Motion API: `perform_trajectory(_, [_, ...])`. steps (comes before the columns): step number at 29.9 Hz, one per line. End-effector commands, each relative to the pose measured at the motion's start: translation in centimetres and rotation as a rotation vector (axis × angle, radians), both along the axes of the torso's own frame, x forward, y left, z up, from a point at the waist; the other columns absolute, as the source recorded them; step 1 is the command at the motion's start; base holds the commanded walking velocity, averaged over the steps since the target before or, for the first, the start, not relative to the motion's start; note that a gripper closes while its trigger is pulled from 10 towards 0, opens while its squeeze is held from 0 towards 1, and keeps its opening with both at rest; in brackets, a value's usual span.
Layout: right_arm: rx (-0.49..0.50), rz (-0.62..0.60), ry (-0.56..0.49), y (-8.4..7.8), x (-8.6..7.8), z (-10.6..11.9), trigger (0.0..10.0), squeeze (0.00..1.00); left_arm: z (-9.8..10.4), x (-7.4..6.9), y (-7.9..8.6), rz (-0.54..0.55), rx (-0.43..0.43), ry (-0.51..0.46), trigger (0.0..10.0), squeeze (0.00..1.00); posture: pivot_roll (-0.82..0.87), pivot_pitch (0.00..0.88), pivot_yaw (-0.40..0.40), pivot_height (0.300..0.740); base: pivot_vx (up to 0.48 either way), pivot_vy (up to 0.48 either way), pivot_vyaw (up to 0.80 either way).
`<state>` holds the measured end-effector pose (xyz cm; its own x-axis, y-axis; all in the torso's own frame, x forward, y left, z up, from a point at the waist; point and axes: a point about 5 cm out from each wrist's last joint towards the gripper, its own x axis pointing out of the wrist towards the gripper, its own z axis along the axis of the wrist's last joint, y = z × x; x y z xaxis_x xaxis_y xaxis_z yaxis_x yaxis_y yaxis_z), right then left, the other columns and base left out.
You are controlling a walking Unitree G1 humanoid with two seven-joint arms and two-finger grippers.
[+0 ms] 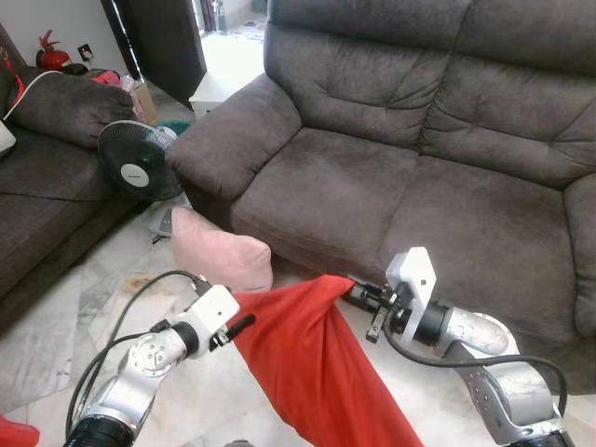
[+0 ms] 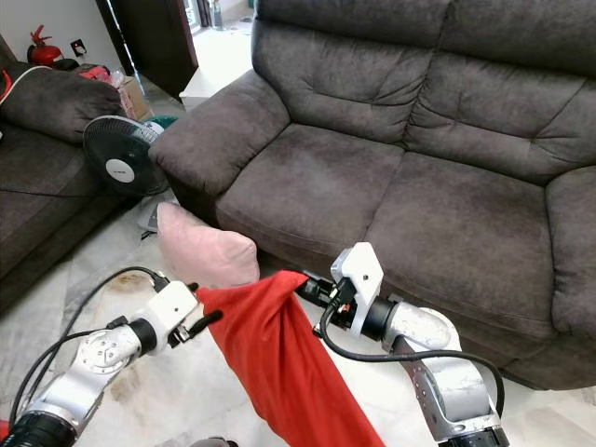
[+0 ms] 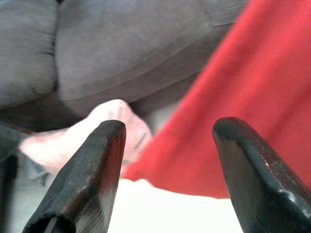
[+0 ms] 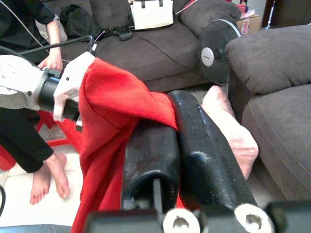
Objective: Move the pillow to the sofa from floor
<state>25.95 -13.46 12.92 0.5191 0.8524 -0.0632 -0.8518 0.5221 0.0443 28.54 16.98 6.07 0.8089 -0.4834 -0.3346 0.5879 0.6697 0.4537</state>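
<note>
A limp red cloth [image 1: 312,358] hangs between my two arms above the floor, in front of the dark grey sofa [image 1: 372,186]. My right gripper [image 1: 355,291] is shut on the cloth's upper corner; in the right wrist view its fingers [image 4: 194,141] are pressed together with red fabric pinched at the tips. Against the cloth's left edge sits my left gripper [image 1: 244,325], open, and the left wrist view shows nothing between its fingers [image 3: 97,165]. A pink pillow [image 1: 220,250] leans on the floor against the sofa's front, just beyond the left gripper.
A black standing fan [image 1: 140,160] stands on the tiled floor left of the sofa arm. A second dark sofa [image 1: 42,200] runs along the left. A barefoot person [image 4: 26,141] sits behind me near that sofa, which holds a white bag [image 4: 150,14].
</note>
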Motion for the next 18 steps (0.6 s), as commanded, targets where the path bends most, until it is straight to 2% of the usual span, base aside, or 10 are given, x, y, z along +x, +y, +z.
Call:
perform_trajectory(1, [0.075,0.054,-0.144,0.7,-0.2,3.3,10.0,0.0,0.4,0.6,0.9,0.057,0.045,-0.05,10.0,0.0,0.09,0.048,0.013,0.74,0.0,0.0,0.0])
perform_trajectory(3, [0.069,0.057,-0.144,0.6,-0.2,3.3,10.0,0.0,0.6,1.1,1.5,0.115,0.069,-0.082,10.0,0.0,0.09,0.044,0.011,0.74,0.0,0.0,0.0])
perform_trajectory(7, [0.064,0.06,-0.142,0.6,-0.2,3.3,10.0,0.0,0.8,1.6,2.1,0.166,0.094,-0.124,10.0,0.0,0.09,0.043,0.011,0.74,0.0,0.0,0.0])
perform_trajectory(12, [0.05,0.052,-0.145,0.4,-0.1,3.4,10.0,0.0,0.9,1.8,2.1,0.189,0.082,-0.15,10.0,0.0,0.09,0.039,0.01,0.74,0.0,0.0,0.0])
perform_trajectory(13, [0.026,-0.004,-0.154,0.1,0.6,3.2,10.0,0.0,0.9,1.6,1.4,0.165,-0.003,-0.126,10.0,0.0,0.09,0.042,0.008,0.74,0.0,0.0,0.0])
perform_trajectory(14, [0.01,-0.051,-0.163,-0.1,1.1,3.1,10.0,0.0,1.0,1.4,0.9,0.136,-0.045,-0.113,10.0,0.0,0.09,0.044,0.007,0.74,0.0,0.0,0.0])
perform_trajectory(18, [-0.048,-0.289,-0.161,-1.4,3.6,2.3,10.0,0.0,1.5,0.9,-0.5,0.039,-0.106,-0.11,10.0,0.0,0.09,0.049,0.005,0.74,0.0,0.0,0.0])
